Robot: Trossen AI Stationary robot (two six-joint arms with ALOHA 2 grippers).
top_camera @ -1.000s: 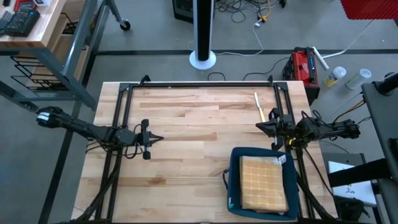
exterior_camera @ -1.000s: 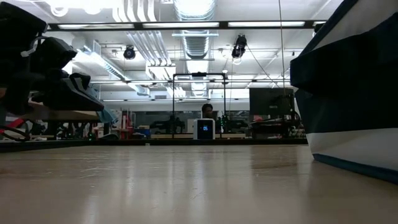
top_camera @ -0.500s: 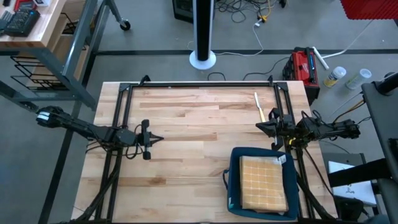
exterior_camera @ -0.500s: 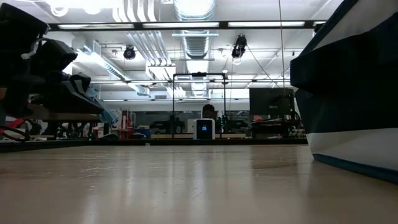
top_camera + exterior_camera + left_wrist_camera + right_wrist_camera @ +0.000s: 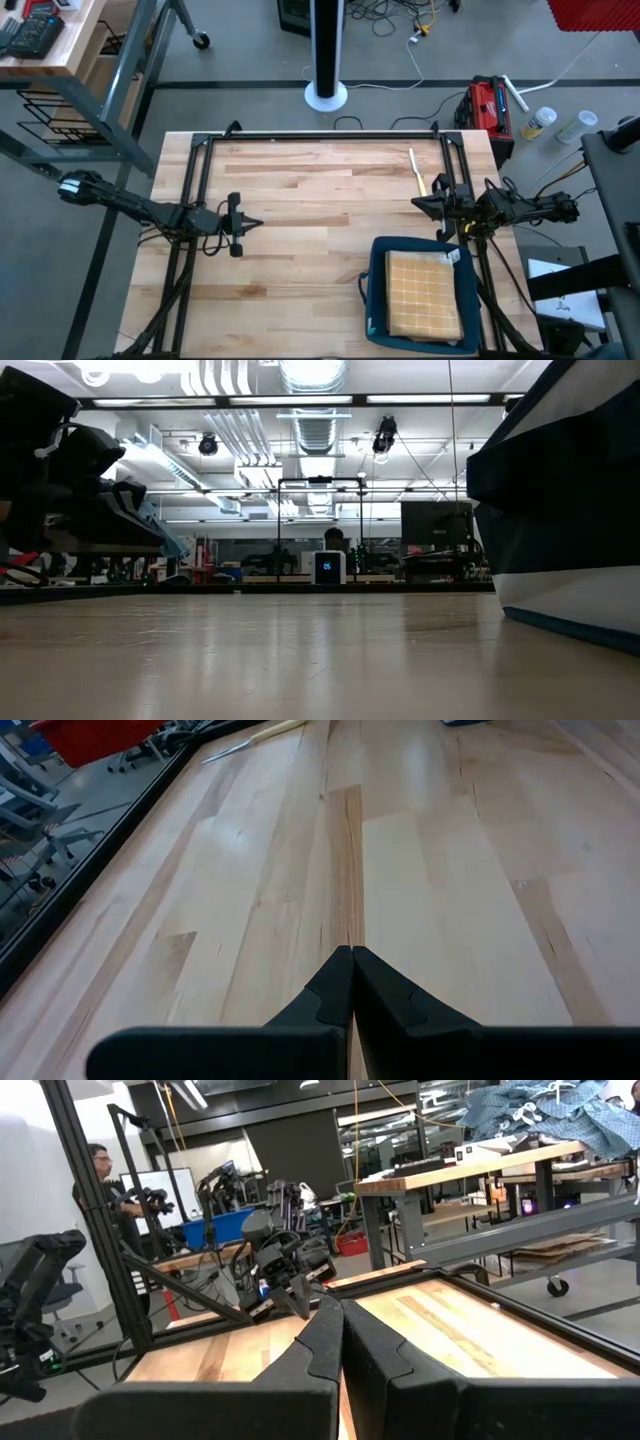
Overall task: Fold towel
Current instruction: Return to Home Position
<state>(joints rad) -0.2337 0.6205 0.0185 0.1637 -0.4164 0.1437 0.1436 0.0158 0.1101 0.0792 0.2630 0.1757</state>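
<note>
Nothing on the table has shifted over the last second: both arms, the bin and its load sit where they were, and only the dark outline of the left arm at the edge of the low view has changed by a hair. The left gripper (image 5: 256,223) hangs over the left half of the wooden table (image 5: 320,180), pointing toward the middle. Its wrist view shows the two fingers (image 5: 335,982) pressed together to a single point, with nothing between them and bare boards beneath. The right gripper (image 5: 418,205) faces it from the right side of the table, just beyond the far edge of the blue bin (image 5: 377,290). Its fingers (image 5: 325,1330) are likewise closed tip to tip and empty, touching nothing. The folded yellow towel (image 5: 425,295) lies flat inside the bin, at the near right corner of the table, filling most of it. What lies under the towel cannot be seen. In the low view the bin's dark wall (image 5: 560,510) fills the right side. A thin pale stick (image 5: 415,170) lies on the boards near the far right corner, apart from both grippers.
</note>
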